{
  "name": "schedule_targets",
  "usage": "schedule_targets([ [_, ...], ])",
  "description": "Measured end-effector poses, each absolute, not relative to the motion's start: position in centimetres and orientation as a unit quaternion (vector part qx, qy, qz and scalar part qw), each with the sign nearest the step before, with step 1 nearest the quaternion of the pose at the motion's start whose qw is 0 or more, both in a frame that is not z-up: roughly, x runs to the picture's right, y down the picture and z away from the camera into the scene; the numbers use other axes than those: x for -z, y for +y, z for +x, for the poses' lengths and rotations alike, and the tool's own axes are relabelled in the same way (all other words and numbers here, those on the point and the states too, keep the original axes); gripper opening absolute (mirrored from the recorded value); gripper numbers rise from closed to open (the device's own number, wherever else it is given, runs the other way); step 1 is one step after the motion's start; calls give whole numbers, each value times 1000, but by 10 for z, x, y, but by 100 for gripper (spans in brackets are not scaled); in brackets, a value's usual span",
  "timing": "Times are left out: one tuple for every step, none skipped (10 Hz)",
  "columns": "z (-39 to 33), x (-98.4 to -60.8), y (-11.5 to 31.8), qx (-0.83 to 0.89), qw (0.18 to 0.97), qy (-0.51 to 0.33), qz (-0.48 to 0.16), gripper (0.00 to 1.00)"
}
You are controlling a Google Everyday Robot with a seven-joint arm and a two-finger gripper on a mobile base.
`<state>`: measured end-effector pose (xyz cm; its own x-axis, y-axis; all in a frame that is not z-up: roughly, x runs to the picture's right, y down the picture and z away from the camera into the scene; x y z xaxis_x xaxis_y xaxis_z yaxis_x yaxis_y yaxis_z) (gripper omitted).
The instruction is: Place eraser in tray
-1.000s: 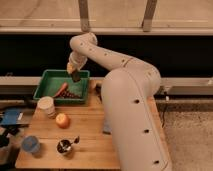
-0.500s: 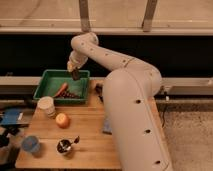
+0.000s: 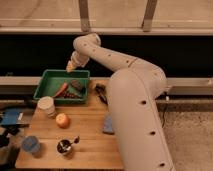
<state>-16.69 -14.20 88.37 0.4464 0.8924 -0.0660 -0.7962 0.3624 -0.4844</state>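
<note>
The green tray [image 3: 49,80] sits at the back left of the wooden table. A small dark flat block, the eraser [image 3: 76,85], lies inside the tray on its right side, next to an orange-red object [image 3: 62,90]. My gripper [image 3: 70,67] hangs at the end of the white arm, just above the tray's back rim and a little above and left of the eraser. It is apart from the eraser.
In front of the tray are a white cup [image 3: 46,106], an orange fruit [image 3: 62,120], a blue cup [image 3: 31,144] and a small metal cup [image 3: 65,146]. A light blue sponge [image 3: 108,125] lies by the robot's body. A black object [image 3: 100,92] lies right of the tray.
My gripper has moved slightly up and away from the inside of the tray. The eraser, which was in my gripper, now lies in the tray. The other objects on the table have not moved.
</note>
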Motion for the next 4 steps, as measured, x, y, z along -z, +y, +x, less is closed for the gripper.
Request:
schedule_targets([
  [-167, -884, -142, -516, 819, -104, -230, 63],
  [-165, -884, -142, -516, 818, -104, -230, 63],
  [-166, -884, -142, -516, 819, -104, -230, 63],
  [-167, -884, -142, -516, 819, -104, -230, 63],
])
